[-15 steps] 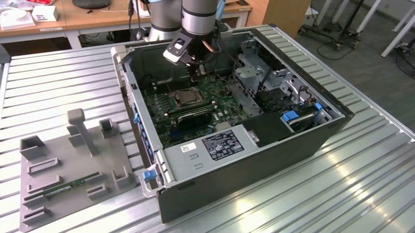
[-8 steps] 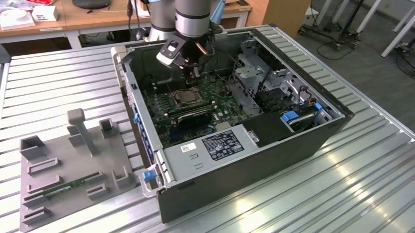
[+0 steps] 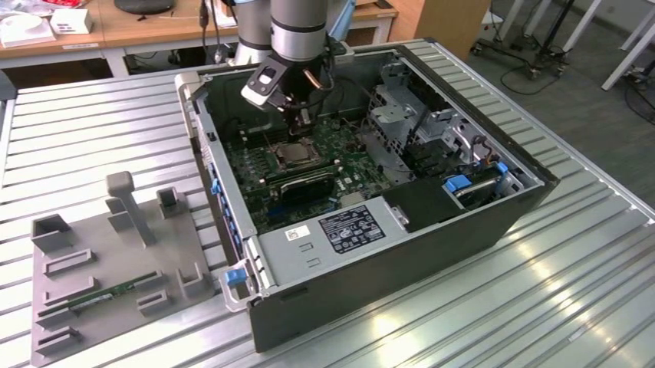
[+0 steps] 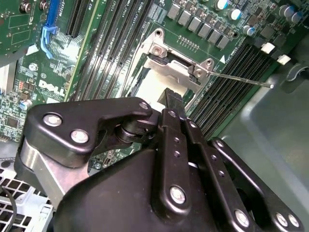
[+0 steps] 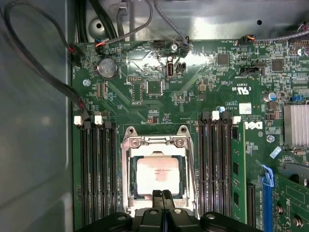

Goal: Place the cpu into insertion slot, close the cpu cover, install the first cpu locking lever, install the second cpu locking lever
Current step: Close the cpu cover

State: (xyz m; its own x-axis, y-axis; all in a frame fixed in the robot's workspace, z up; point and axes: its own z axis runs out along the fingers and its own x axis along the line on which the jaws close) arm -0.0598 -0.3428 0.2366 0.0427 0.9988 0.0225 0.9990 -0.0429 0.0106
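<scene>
Silvery-tan cpu (image 5: 157,175) seated flat in slot (image 5: 133,180), cover (image 5: 155,141) seemingly down over it. Gripper (image 5: 161,194) at cover edge, jaws pressed together, empty, likely as narrow pusher tip. Lever (image 4: 241,79) sticks out, unlatched.

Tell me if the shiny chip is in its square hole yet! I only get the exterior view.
Observer: Yes. In the first wrist view the cpu lies flat, the cpu cover framing it.
Operator: Is the pincer pinched shut?
Observer: Yes, its tips meet, right at the cover's edge.
Operator: Any lever poking out?
Observer: In the second wrist view a thin locking lever juts out over the memory slots.
</scene>
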